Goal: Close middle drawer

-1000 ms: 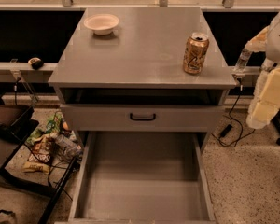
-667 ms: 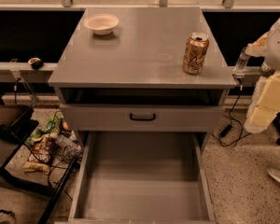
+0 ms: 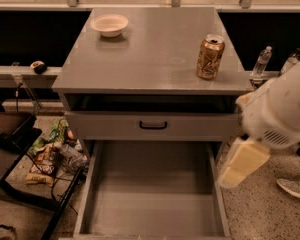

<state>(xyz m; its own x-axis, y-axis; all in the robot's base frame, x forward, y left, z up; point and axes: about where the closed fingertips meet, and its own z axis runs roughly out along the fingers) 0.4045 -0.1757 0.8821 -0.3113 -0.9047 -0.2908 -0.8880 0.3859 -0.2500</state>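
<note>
The middle drawer (image 3: 150,199) is pulled far out at the bottom of the camera view. It is a wide, deep, plain grey box with nothing in it. Its front panel lies at the frame's lower edge and its handle is out of view. Above it is the taller-fronted drawer (image 3: 152,126) with a wide black handle, standing slightly out from the cabinet. My gripper (image 3: 242,161), a cream part at the end of the white arm (image 3: 282,109), hangs at the right, just over the open drawer's right wall.
On the cabinet top (image 3: 155,49) stand a white bowl (image 3: 110,25) at the back left and a gold can (image 3: 210,56) at the right. Water bottles (image 3: 262,61) stand behind the arm. Snack bags (image 3: 52,154) and a black frame lie on the floor at left. A shoe (image 3: 292,186) is at right.
My arm has swung in from the right edge, closer to the camera and down towards the open drawer's right wall. The drawers have not moved.
</note>
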